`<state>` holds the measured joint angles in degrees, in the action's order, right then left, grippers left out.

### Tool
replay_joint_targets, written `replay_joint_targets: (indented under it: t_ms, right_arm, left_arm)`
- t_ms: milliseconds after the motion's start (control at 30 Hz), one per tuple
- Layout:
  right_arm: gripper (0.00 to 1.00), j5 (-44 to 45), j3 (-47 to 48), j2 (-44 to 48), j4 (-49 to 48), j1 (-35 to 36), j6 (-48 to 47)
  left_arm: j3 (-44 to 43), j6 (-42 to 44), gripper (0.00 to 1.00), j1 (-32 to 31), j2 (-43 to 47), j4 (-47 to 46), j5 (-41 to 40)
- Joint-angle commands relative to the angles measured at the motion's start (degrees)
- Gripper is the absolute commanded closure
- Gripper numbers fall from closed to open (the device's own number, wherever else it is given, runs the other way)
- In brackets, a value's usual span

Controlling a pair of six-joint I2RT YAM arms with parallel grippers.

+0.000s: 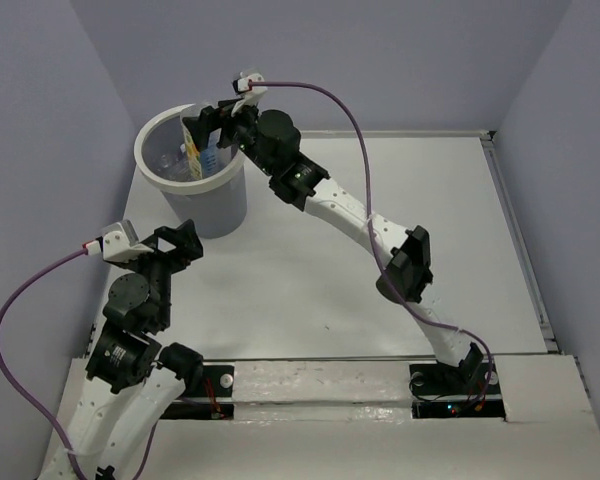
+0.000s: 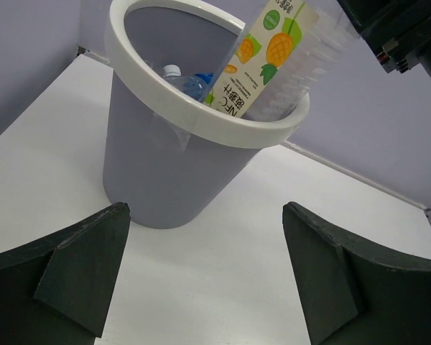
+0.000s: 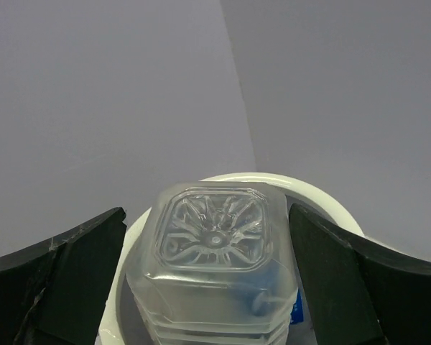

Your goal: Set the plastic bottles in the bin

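Here the right claw [image 1: 212,122], upper left in the top view, brackets the upturned base of the yellow-labelled bottle [image 2: 262,61], which slants down into the bin [image 2: 197,116] beneath it; it is open, not gripping.

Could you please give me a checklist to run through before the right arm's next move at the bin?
1. Lower end of the yellow-labelled bottle is inside the rim of the bin: ok.
2. Hold of the right gripper on that bottle: none; its fingers flank the base, but are open.
3. The blue-labelled bottle is inside the bin: ok.
4. The left gripper is open, empty and apart from the bin: ok.
5. The bin stands upright on the table: ok.
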<state>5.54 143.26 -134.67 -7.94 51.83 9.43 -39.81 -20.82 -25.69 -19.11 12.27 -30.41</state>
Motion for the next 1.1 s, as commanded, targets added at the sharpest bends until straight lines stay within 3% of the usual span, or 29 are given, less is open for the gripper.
replay_joint_targets:
  t_ms: [0,167,433,633,700,733,767,800,867,967,1067]
  right_arm:
    - [0.00,-0.3,-2.6,2.4,3.4,0.5,-2.8]
    - [0.00,-1.0,-11.0,10.2,-1.7,0.5,-2.7]
    - [0.01,-1.5,-12.6,15.9,1.3,0.5,-4.1]
    - [0.00,-4.0,-22.9,27.5,1.3,0.5,-3.5]
    - [0.08,-4.0,-31.5,34.5,0.7,0.5,-3.5]
    - [0.18,-3.8,-35.4,37.3,0.2,0.5,-3.6]
    - [0.34,-3.3,-39.8,40.4,-0.3,0.5,-3.5]
    - [0.73,-2.4,-44.6,43.8,-1.1,0.5,-3.5]
    - [1.00,0.3,-60.4,55.4,-5.0,0.5,-2.7]
    - [1.00,3.4,-77.4,70.5,-7.3,0.5,-2.1]
    - [1.00,6.1,-85.8,82.4,-3.4,0.5,-0.7]
  left_arm:
    - [-0.4,0.7,0.04,0.6,-0.7,-1.6,-0.3]
    - [-0.5,0.5,0.03,0.9,-1.4,-1.5,-0.2]
    - [-0.5,0.7,0.03,1.7,-1.4,-1.6,0.1]
    - [-0.5,0.8,0.03,1.7,-2.4,-1.6,0.0]
    - [-0.5,0.7,0.02,1.7,-2.4,-1.6,0.6]
    - [-0.6,0.6,0.02,1.7,-2.5,-1.6,1.2]
    - [-0.7,0.3,0.02,1.8,-2.5,-1.5,2.0]
    - [-0.8,-0.1,0.02,1.8,-2.3,-1.2,3.2]
    - [-0.6,-0.4,0.02,1.7,-1.8,-1.2,7.0]
    - [-0.4,-1.3,0.02,1.7,-1.1,-1.1,12.9]
    - [-0.4,-2.7,0.01,1.7,-1.1,-0.7,17.5]
